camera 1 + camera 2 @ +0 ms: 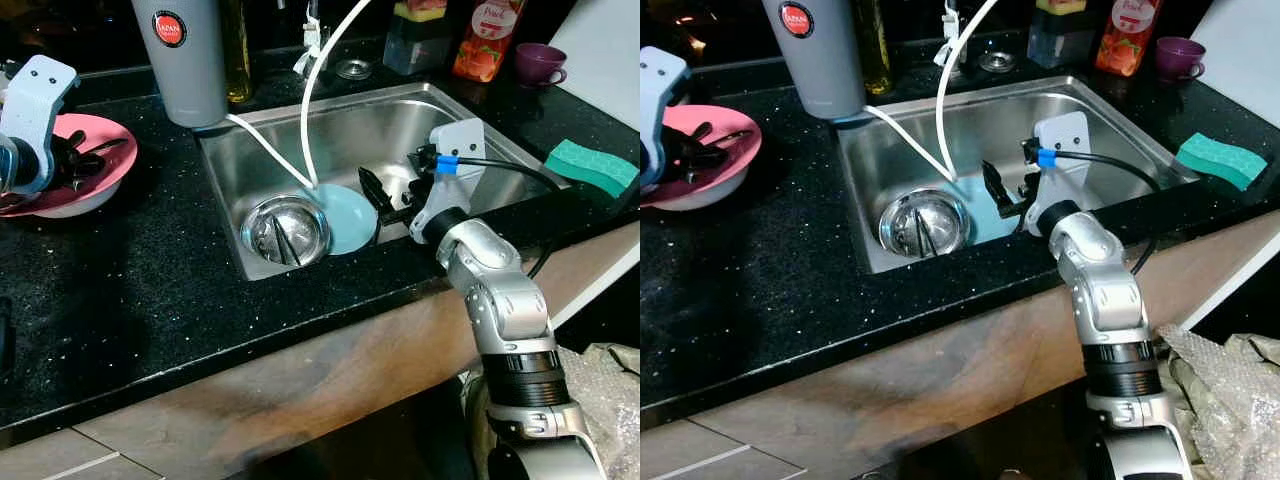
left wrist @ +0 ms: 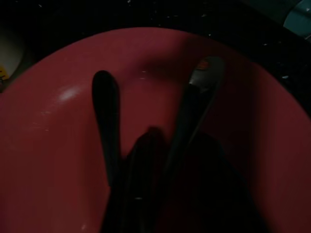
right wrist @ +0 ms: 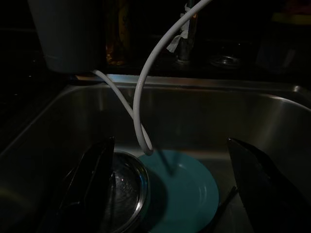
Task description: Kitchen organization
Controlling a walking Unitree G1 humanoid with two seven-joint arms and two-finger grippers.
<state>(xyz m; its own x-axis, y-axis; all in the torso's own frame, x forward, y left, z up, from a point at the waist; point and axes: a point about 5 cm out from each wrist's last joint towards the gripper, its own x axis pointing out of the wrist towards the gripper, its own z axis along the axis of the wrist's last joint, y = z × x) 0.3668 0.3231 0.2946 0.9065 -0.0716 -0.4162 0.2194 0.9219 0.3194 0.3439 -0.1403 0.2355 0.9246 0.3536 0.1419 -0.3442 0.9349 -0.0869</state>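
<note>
On the black counter to the left stands a pink bowl [image 1: 95,135]. My left gripper [image 1: 80,160] reaches down into it, open, its black fingers [image 2: 105,111] spread just over the pink inside with nothing between them. In the steel sink [image 1: 520,150] a teal plate [image 1: 352,222] lies flat. Beside it, overlapping its edge, sits a shiny steel bowl [image 1: 285,230] with thin utensils inside. My right gripper [image 1: 385,200] hangs open high over the sink, to the right of the plate, its fingers [image 3: 252,174] wide apart. Neither gripper holds anything.
A white hose [image 1: 310,110] loops down into the sink to the plate. A grey canister [image 1: 185,60] stands at the sink's back left corner, with an oil bottle [image 1: 237,50] beside it. A juice bottle [image 1: 487,35], purple cup [image 1: 538,62] and green sponge [image 1: 590,165] sit to the right.
</note>
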